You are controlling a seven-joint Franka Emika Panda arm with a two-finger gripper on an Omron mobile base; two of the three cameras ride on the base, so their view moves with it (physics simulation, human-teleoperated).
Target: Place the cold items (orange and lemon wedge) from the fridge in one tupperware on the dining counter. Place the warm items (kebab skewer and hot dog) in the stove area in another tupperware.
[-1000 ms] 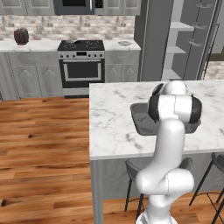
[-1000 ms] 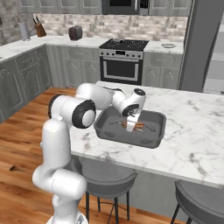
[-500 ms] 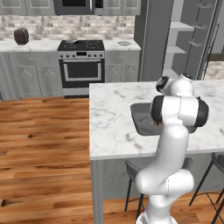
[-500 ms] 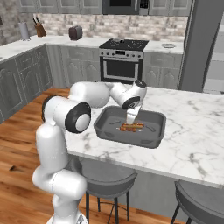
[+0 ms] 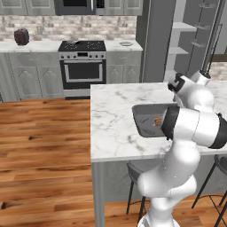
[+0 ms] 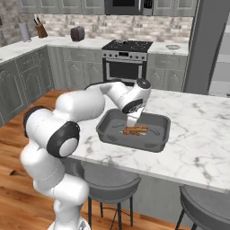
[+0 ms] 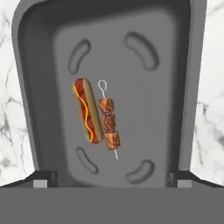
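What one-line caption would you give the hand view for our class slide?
Open gripper above the dark grey tray on the marble dining counter, hot dog and kebab skewer lying side by side inside.

Item count on the dining counter (image 6: 202,134).
One dark grey tupperware (image 7: 183,87) holds two food items: one hot dog (image 7: 87,110) and one kebab skewer (image 7: 108,122) carrying three meat chunks. One stove (image 5: 83,62) and one toaster (image 5: 21,36) stand behind.
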